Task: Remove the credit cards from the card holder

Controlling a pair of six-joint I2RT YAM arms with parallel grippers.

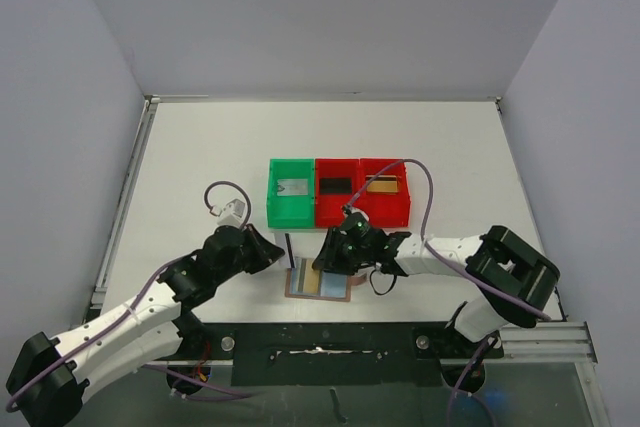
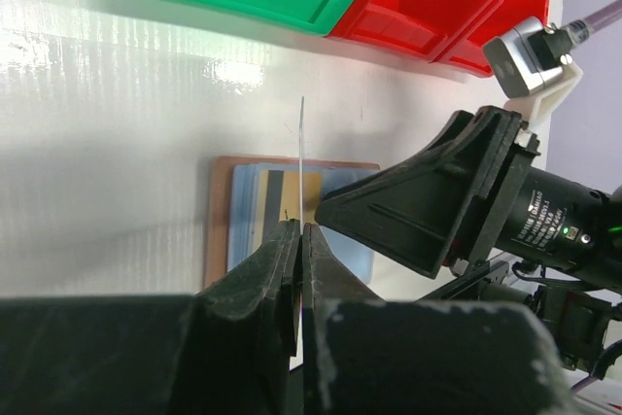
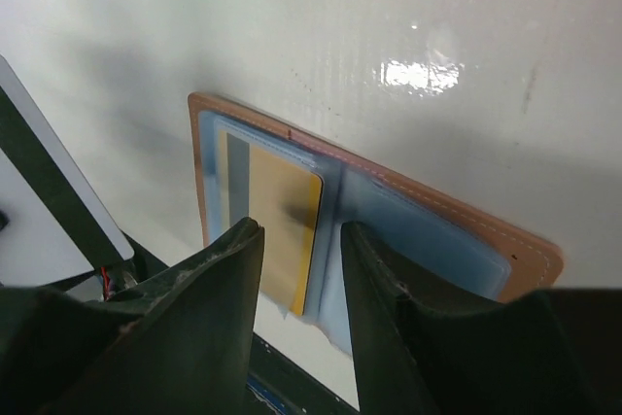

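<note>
The card holder [image 1: 318, 283] lies open and flat near the table's front edge, brown-rimmed with a blue inside. A gold-tan credit card [image 3: 282, 225] sits in its left pocket beside a grey strip [image 3: 236, 182]. My left gripper [image 1: 278, 250] is shut on a thin card [image 2: 302, 153], seen edge-on and held upright just left of the holder [image 2: 219, 230]. That card also shows in the right wrist view [image 3: 58, 182]. My right gripper [image 3: 301, 235] is open and empty, its jaws low over the holder's middle, either side of the gold card's edge.
One green bin [image 1: 290, 192] and two red bins [image 1: 337, 192] [image 1: 385, 190] stand in a row behind the holder. They hold a silver-grey card [image 1: 291, 187], a black card [image 1: 335, 185] and a gold-tan card [image 1: 380, 185]. The right gripper [image 2: 437, 201] is close beside my left fingers.
</note>
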